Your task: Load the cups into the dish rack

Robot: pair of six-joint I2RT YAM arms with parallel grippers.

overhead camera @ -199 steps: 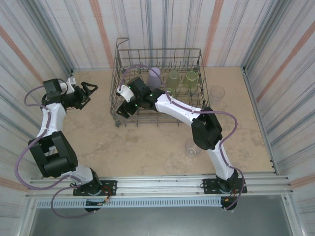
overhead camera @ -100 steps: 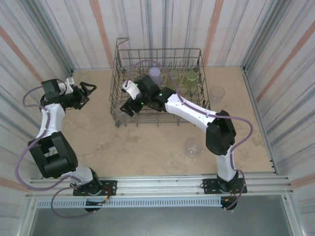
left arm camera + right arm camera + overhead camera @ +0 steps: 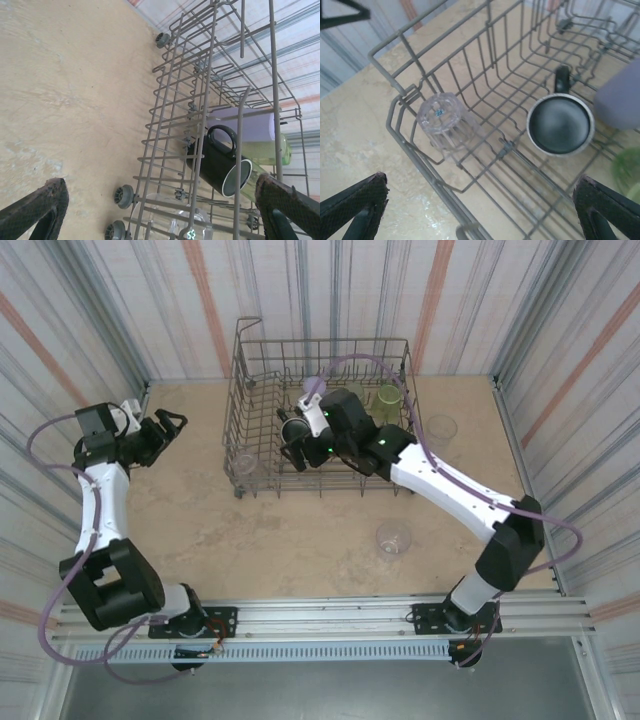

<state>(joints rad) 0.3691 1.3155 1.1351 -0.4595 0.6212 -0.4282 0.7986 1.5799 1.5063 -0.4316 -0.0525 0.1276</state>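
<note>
The grey wire dish rack (image 3: 237, 390) stands at the back of the table. It holds a lavender cup (image 3: 620, 95), yellow-green cups (image 3: 388, 397) and a clear cup (image 3: 245, 465) upside down in its near-left corner (image 3: 442, 122). Two more clear cups stand on the table, one right of the rack (image 3: 440, 427) and one near the front (image 3: 393, 538). My right gripper (image 3: 290, 438) hovers over the rack's left half, open and empty (image 3: 480, 210). My left gripper (image 3: 170, 425) is open left of the rack, facing its side (image 3: 160, 220).
A black mug (image 3: 561, 122) lies in the rack beside the lavender cup (image 3: 245, 127). The rack rolls on small wheels (image 3: 123, 196). Striped walls close in the table on three sides. Bare tabletop (image 3: 280, 540) lies in front of the rack.
My right gripper has drawn back to the right from the rack's near-left corner, uncovering the clear cup there. The left arm has shifted slightly.
</note>
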